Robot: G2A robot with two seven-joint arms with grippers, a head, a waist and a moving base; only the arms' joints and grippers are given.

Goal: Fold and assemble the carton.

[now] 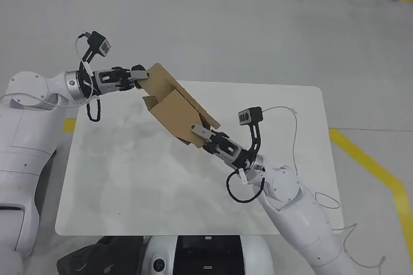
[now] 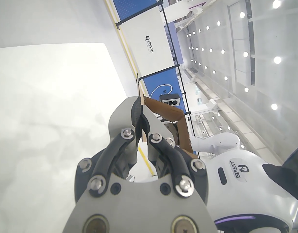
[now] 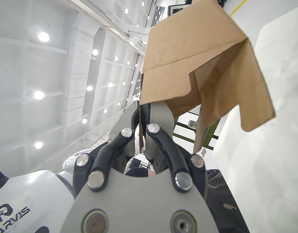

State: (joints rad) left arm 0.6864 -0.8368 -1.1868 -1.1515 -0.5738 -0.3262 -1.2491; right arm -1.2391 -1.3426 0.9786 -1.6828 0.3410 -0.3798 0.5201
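Carton (image 1: 173, 106) hangs part-folded above the worktop (image 1: 124, 192), near its far edge, slung between both arms. Left gripper (image 1: 143, 77) pinches its far-left end, fingers pressed tight on cardboard, and right gripper (image 1: 201, 132) clamps a flap at its near-right end.

Carton (image 2: 168, 110), left wrist view: largely hidden behind left gripper (image 2: 140, 109).
Table (image 3: 285, 61), right wrist view: cut off at picture edge.

Is a brown cardboard carton (image 1: 175, 110), half-opened with loose flaps; hangs tilted in the air over the tabletop (image 1: 124, 179).
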